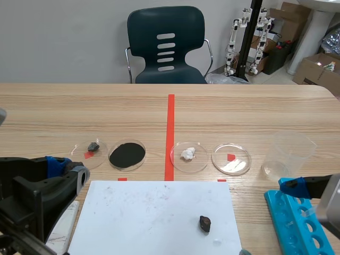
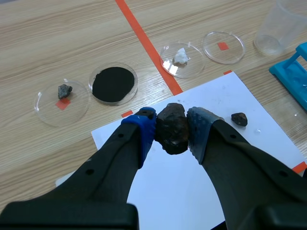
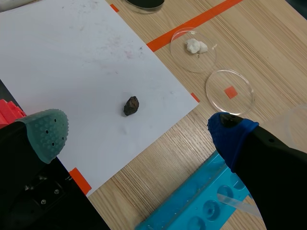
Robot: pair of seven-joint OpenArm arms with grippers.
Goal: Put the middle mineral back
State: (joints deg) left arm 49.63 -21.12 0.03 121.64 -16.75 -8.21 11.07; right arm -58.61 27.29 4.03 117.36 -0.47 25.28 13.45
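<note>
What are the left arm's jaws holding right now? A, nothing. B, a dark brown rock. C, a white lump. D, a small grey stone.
B: in the left wrist view a dark brown rock is pressed between the left arm's jaws, above the white sheet.

— What stands past the tabletop (image 1: 265,106)?
— A dark chair (image 1: 149,32), with cardboard boxes (image 1: 319,71) off to its right.
— And near the right edge?
— A clear beaker (image 1: 289,154), just beyond a blue rack (image 1: 295,223).

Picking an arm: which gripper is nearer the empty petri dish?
Right. The empty petri dish lies ahead of the right gripper; the left gripper, holding a dark mineral, is across the paper.
</note>
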